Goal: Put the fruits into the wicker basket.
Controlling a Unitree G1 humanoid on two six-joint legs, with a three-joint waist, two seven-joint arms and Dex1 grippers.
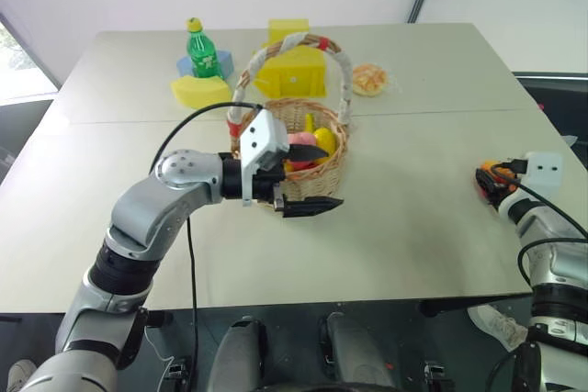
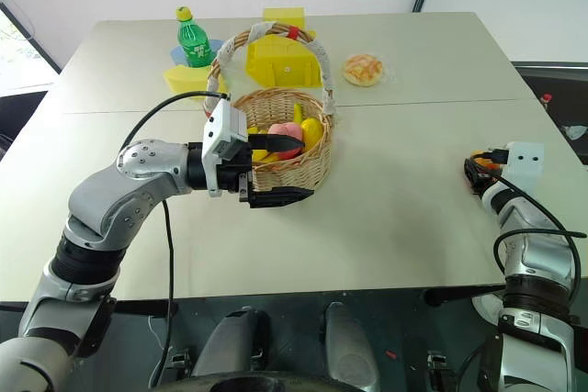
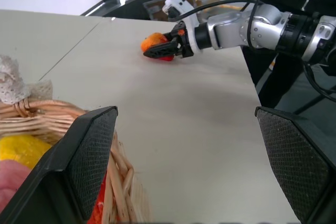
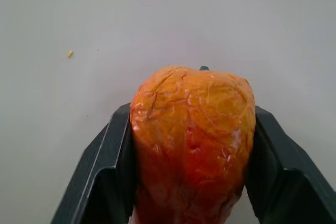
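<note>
At the left, the left end effector (image 1: 303, 181) hovers spread wide and empty over the near rim of the wicker basket (image 1: 317, 185), likely just past a drop, where a pink peach (image 2: 285, 132), lemon (image 2: 312, 131) and banana already lie. At the right edge of the surface (image 1: 413, 227), the right end effector (image 3: 164, 52) clasps the red-and-yellow fruit (image 4: 191, 140) on both flanks, seemingly ready to lift. Its long axis appears to run along the fingers, rounded end pointing away from the wrist.
</note>
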